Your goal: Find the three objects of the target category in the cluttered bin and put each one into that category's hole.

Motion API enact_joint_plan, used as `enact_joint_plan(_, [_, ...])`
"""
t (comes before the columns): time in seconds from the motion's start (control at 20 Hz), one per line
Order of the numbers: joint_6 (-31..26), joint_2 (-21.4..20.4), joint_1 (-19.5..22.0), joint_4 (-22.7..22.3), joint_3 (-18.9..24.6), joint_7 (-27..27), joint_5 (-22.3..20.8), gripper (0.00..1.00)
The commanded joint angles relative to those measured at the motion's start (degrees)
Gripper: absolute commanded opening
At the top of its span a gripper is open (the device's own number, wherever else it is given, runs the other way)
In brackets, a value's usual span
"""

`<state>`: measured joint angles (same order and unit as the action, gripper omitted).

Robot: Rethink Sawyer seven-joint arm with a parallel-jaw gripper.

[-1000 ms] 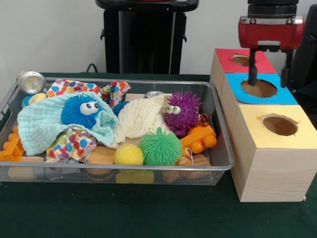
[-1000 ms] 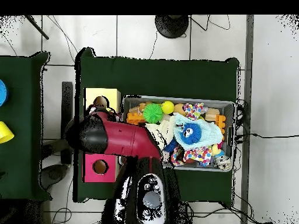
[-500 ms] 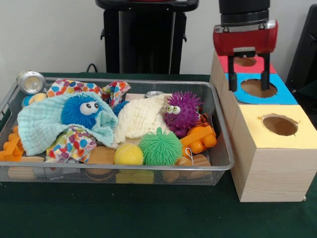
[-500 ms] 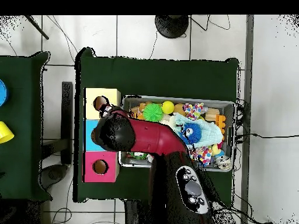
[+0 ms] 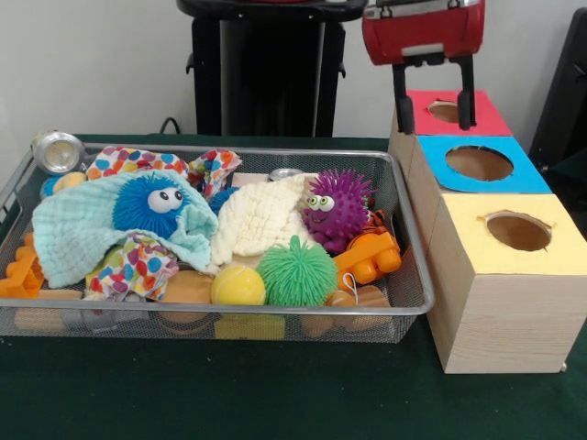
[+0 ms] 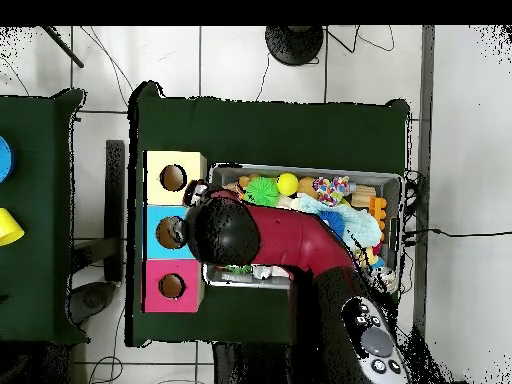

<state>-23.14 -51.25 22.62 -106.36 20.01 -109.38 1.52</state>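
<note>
Your gripper [image 5: 433, 96] hangs spread and empty at the bin's [image 5: 408, 261] two o'clock corner, raised high to clear its rim.

Purple spiky toy [image 5: 337, 207]; green ball [image 5: 296, 271]; apparently polka-dot cloth [image 5: 138, 262].

Green table, white wall, tiled floor.
Across the top of the front view runs a plain white wall [image 5: 101, 64], and a dark green table [image 5: 229, 394] fills the bottom. From overhead, pale floor tiles [image 6: 250, 60] show along the top, cables [image 6: 345, 40] trail at upper right, and a second green table [image 6: 35, 220] sits at the left edge.
</note>
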Motion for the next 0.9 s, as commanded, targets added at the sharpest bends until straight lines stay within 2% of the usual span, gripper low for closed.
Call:
enact_joint_plan(0.05, [-8.24,-3.16,7.94,-7.39,12.89,12.57,-2.79,1.00])
enact_joint_plan(0.35, [-13.72,-5.05,10.57,-6.21,14.30,16.96,-8.07,1.00])
enact_joint_plan(0.55, [-15.02,-2.09,13.08,-3.05,16.28,19.49,-12.97,1.00])
enact_joint_plan(0.9, [-27.61,-2.54,17.96,4.79,19.68,25.29,-17.15,1.00])
